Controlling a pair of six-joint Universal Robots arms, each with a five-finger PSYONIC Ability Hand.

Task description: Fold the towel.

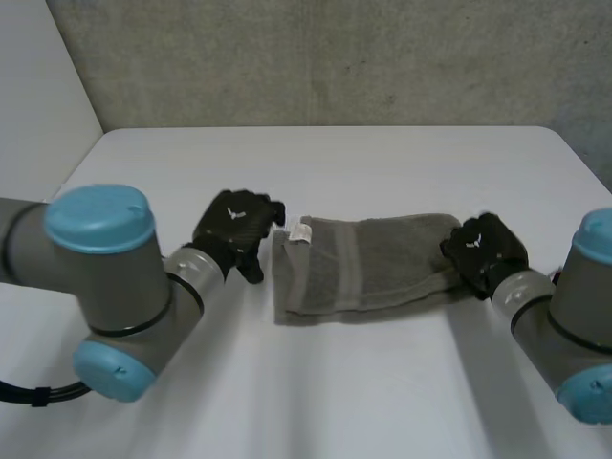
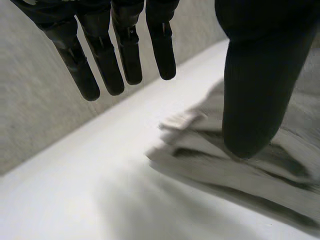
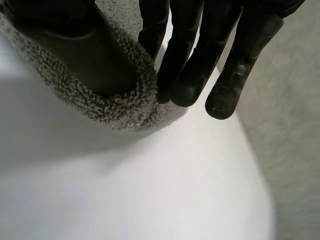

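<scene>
Towel (image 1: pixel 368 268), grey terry with a woven stripe, lies as a long doubled band across the middle of the head view on the white desk (image 1: pixel 335 163). At its left end, beside the white label (image 1: pixel 301 232), the left hand (image 1: pixel 234 225) hovers released. In its wrist view the fingers (image 2: pixel 127 50) hang straight over bare desk and the thumb (image 2: pixel 252 90) points down at the layered end without gripping. At the right end the right hand (image 1: pixel 486 249) is grasping the towel. Its wrist view shows the fluffy hem pinched between thumb and fingers (image 3: pixel 187 75).

The step in hand looks like carrying one short end over to the other. To do it well, the left hand should press the label end flat, or pinch through all its layers, before the right hand lifts. The right end should rise just clear of the desk, travel straight along the band and land hem on hem, so the layers do not skew.

It is hard to tell whether the left thumb touches the cloth or stops just above it, and how many layers the right pinch holds. That hand covers the right corners. The band's lower edge bulges, so its fold line is unclear.
</scene>
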